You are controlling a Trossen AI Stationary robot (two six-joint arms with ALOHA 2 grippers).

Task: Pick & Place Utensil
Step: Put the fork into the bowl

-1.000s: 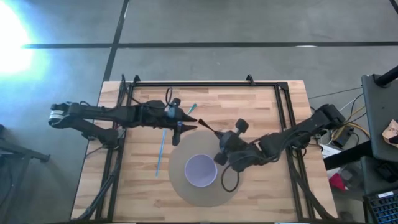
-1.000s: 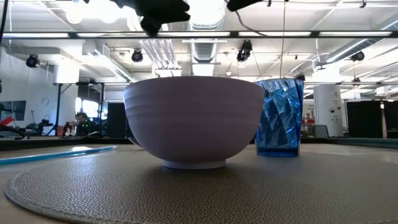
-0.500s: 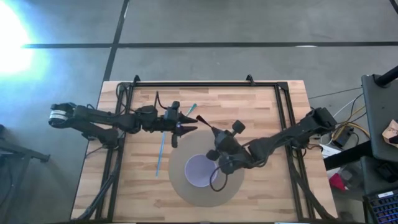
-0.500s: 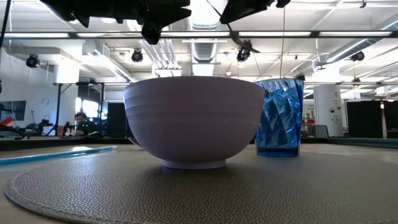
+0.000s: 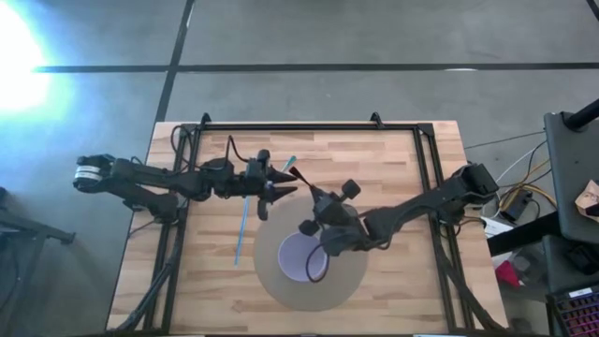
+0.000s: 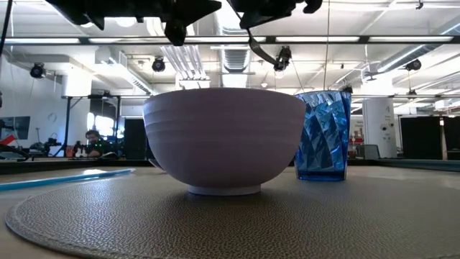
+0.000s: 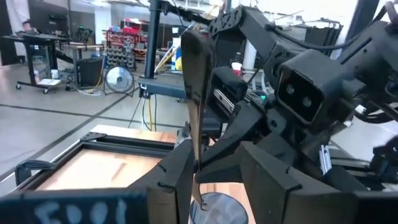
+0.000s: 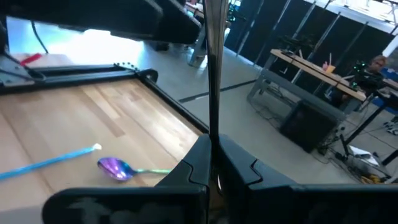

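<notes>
The table [image 5: 393,159] is pale planked wood with a matt finish. A round placemat [image 6: 302,223] has a pebbled, leather-like grain; the lilac bowl [image 6: 224,137] looks smooth and matt, and the blue tumbler [image 6: 323,133] is glossy faceted plastic.

Your surface [image 5: 402,159] is a light wooden plank top, bordered by a black metal frame [image 5: 309,125] along its far edge and both sides.

On it you have:
- a round grey mat [image 5: 271,271] with a pebbled texture, near the front centre, carrying a lavender bowl [image 5: 298,258];
- a light blue straw [image 5: 241,229], flat on the wood just beside the mat's left edge;
- a spoon with a purple bowl and green handle [image 8: 118,168], flat on the wood near the straw's end;
- a blue ribbed glass tumbler [image 6: 322,135], upright beyond the bowl.
</notes>
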